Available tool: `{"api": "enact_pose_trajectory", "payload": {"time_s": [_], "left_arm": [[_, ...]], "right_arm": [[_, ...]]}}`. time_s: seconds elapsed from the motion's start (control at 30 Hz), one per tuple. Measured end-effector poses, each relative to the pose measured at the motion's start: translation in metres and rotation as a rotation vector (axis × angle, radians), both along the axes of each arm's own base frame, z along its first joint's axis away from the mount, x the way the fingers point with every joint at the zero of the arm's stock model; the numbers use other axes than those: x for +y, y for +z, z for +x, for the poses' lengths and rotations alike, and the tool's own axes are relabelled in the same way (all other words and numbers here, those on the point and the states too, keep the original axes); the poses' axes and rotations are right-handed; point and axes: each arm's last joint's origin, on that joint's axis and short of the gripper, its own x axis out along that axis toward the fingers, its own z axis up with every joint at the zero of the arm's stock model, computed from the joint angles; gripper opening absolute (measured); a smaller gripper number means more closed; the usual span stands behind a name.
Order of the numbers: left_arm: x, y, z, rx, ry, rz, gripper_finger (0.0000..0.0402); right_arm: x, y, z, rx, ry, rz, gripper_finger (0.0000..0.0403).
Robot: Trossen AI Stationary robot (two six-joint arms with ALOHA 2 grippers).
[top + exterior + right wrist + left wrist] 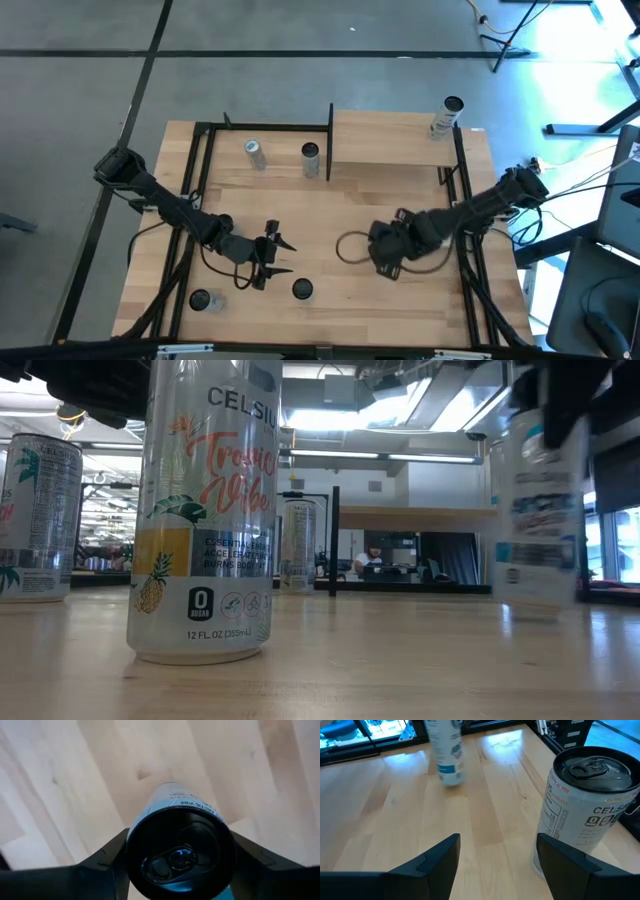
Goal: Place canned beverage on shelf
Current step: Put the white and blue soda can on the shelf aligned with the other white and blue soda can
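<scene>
My right gripper [385, 255] stands over the table's middle right, shut on a white beverage can [175, 800] with a dark lid. The same can shows in the low view [540, 490]. The shelf [395, 140] is the raised light-wood board at the far right, and one can [447, 115] stands on its far end. My left gripper [272, 257] waits open at the near left. A standing can [585, 805] is just beside one of its fingers, not between them. Other cans stand on their bases at the far left [253, 152], [310, 155] and near left [200, 300]. My right gripper pinches the can's upper wall [134, 832] just under the lid rim, one finger on each side. The fingers come from above, pointing steeply down. The can hangs upright below them. Whether its base clears the tabletop I cannot tell.
A black metal frame [200, 130] runs along the table's far and side edges, with a black post [330, 140] at the shelf's left edge. A dark cable loop [350, 248] lies beside my right gripper. Bare wood [330, 205] lies between the arms and the shelf.
</scene>
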Motion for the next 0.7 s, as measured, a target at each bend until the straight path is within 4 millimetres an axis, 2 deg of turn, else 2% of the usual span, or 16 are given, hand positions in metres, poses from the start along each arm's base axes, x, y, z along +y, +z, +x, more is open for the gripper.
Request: {"api": "enact_pose_trajectory", "payload": {"time_s": [0.17, 0.37, 0.57, 0.7], "left_arm": [[0.0, -0.001, 0.0, 0.006, 0.003, -0.007, 0.0247], [0.0, -0.001, 0.0, 0.006, 0.002, -0.007, 0.0247], [0.0, 0.0, 0.0, 0.006, 0.002, -0.007, 0.0247], [0.0, 0.0, 0.0, 0.006, 0.002, -0.007, 0.0247]], "right_arm": [[-0.017, 0.0, 0.007, 0.015, 0.018, 0.004, 0.0222], [-0.024, 0.0, 0.009, 0.025, 0.024, 0.024, 0.0224], [-0.024, 0.0, 0.009, 0.013, 0.042, -0.004, 0.0297], [-0.024, 0.001, 0.009, 0.008, 0.041, -0.008, 0.0324]]}}
